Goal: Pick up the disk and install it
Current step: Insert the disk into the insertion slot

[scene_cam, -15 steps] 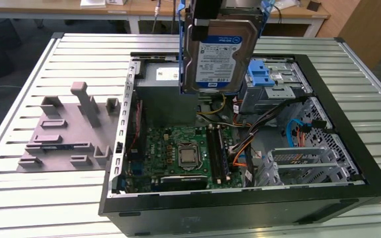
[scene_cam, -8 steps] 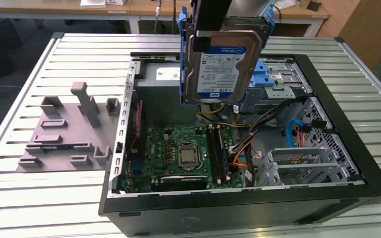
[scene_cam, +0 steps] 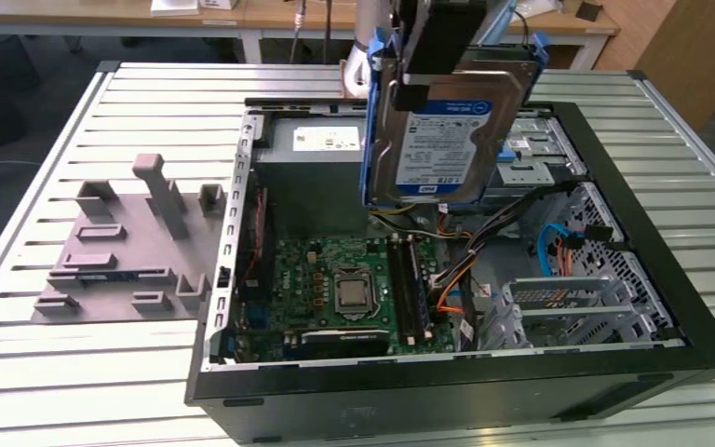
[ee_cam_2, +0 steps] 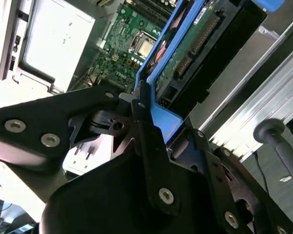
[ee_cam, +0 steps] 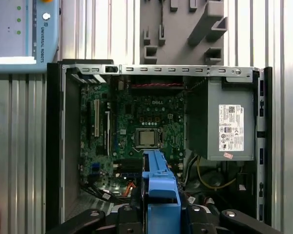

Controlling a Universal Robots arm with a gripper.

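The black two-fingered gripper (scene_cam: 438, 63) is clamped on the disk (scene_cam: 451, 140), a flat rectangular silver hard drive with a blue-and-white label and a blue plastic frame along its edges. The disk hangs on edge in the air over the open black metal computer case (scene_cam: 457, 400), above the half of the case that lies farther from the exterior camera, with its label face turned towards that camera. Whether its lower edge has dipped below the case's rim cannot be told.

In the second wrist view the black fingers (ee_cam_2: 147, 146) press the blue frame from both sides, and the disk's (ee_cam_2: 195, 44) green circuit-board face looks sideways over the case interior. In the first wrist view the disk's (ee_cam: 158, 185) blue frame stands out from the gripper (ee_cam: 158, 214) above the inside of the case (ee_cam: 53, 146).

On the floor of the case lies a green motherboard (scene_cam: 345, 289) with a square silver processor (scene_cam: 353, 291) at its middle. A grey metal power supply box with a white sticker (scene_cam: 314, 154) fills the case's far corner on the exterior view's left. A grey metal drive cage (scene_cam: 569, 307) sits in the case's near corner on the exterior view's right.

The case rests on a slatted silver metal table (scene_cam: 85, 372). Outside the case, on the exterior view's left of it, a grey plastic fixture with upright blocks (scene_cam: 134, 251) lies on the table.
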